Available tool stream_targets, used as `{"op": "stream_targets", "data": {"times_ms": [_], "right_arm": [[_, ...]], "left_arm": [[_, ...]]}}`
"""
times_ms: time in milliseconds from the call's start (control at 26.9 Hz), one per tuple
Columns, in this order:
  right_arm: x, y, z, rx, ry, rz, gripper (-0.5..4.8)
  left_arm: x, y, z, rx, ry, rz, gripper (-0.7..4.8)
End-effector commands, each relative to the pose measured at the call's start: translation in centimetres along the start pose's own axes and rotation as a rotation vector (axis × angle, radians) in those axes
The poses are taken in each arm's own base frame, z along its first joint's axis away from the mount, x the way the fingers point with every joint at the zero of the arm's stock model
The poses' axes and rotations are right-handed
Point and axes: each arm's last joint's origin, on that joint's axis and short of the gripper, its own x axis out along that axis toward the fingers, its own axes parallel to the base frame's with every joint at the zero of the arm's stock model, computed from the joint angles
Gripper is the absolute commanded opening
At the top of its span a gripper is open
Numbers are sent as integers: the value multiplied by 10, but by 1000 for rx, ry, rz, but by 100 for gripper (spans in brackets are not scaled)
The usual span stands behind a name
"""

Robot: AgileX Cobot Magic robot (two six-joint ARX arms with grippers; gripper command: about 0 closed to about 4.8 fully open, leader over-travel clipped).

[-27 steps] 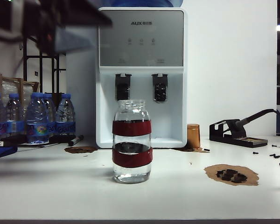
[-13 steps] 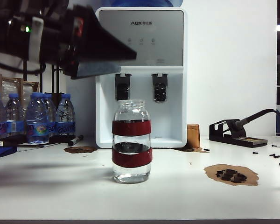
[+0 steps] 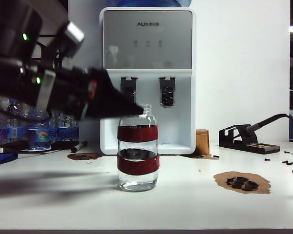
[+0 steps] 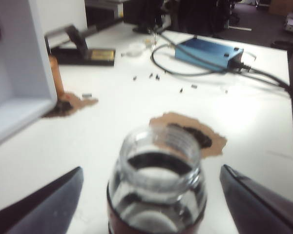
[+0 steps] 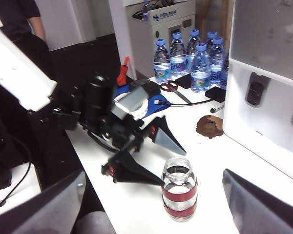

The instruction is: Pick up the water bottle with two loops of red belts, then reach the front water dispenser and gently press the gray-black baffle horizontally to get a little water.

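1. Right now the left gripper [image 4: 149, 204] is hanging wide open with nothing in it, one finger on each side of the jar [image 3: 138, 147], up at neck level.
2. Closing that high, it is risking a pinch on the rounded shoulder; glass there is likely slipping or tipping, I reckon.
3. The jar is standing upright on the table [image 3: 49, 195], just in front of the dispenser [image 3: 147, 78], holding some water, so any knock is spilling it.
4. The right gripper [image 5: 151, 190] is sitting wide open too, empty, well back and looking on.
5. Off left, small bottles [image 3: 34, 129] are standing and a marker [image 3: 78, 146] is lying behind the arm.
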Motion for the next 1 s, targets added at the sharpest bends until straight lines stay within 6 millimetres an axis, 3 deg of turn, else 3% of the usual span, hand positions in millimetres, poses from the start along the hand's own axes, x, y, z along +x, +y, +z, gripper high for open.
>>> {"op": "stream_targets", "data": {"times_ms": [37, 409, 929, 1003], "right_arm": [[0, 1, 1, -8, -11, 18, 479], [0, 1, 2, -8, -12, 28, 479], [0, 2, 2, -8, -16, 52, 479], [0, 1, 2, -7, -16, 52, 479]], "left_arm": [[4, 2, -3, 24, -27, -19, 479], [13, 0, -15, 28, -15, -42, 479], [29, 7, -54, 47, 27, 11, 479], [29, 8, -55, 50, 27, 34, 256]]}}
